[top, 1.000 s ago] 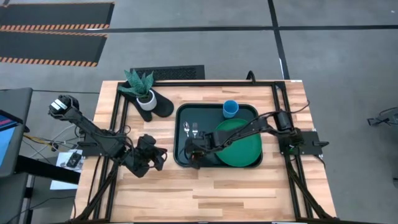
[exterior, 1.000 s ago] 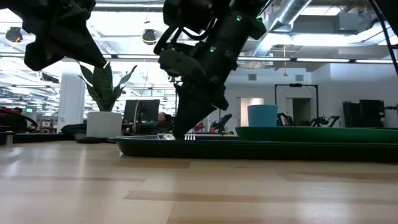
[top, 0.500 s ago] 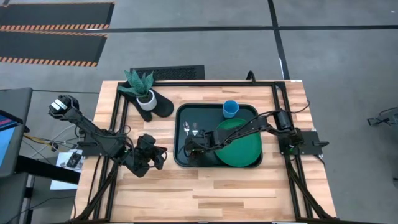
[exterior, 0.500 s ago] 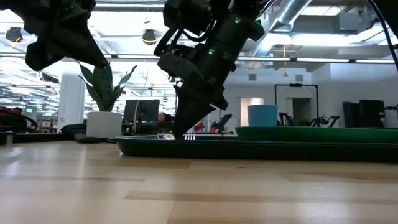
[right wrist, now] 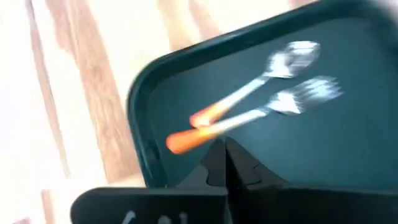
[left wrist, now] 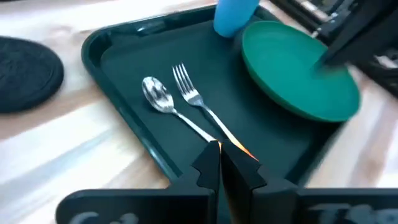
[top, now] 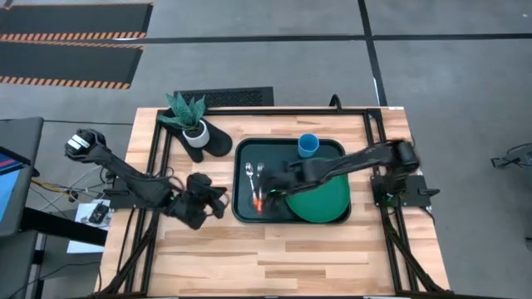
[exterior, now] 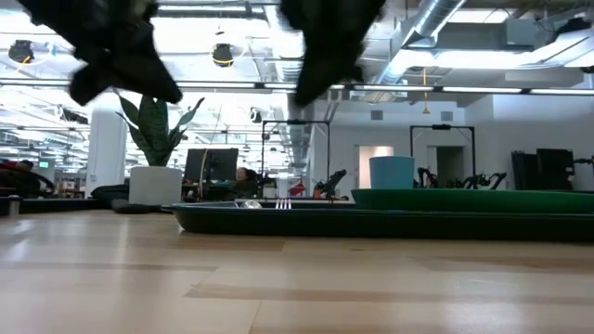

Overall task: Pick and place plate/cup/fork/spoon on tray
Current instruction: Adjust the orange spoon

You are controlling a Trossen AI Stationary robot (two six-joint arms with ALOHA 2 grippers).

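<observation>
high view puts the right claw (top: 281,176) above the tray (top: 243,209), between the cutlery and the plate (top: 324,199), its fingers pressed together in the right wrist view with nothing between them. the fork (top: 259,174) and spoon (top: 249,174) lie side by side in the tray's left part, the plate fills its right part, and the cup (top: 308,146) stands at its far edge, so the task looks finished. the left claw (top: 214,201), also closed and empty, hangs over the worktop (top: 274,257) just left of the tray. against the frame a second earlier, the right claw has lifted off the fork and drawn back toward the plate, baring both orange handles.
</observation>
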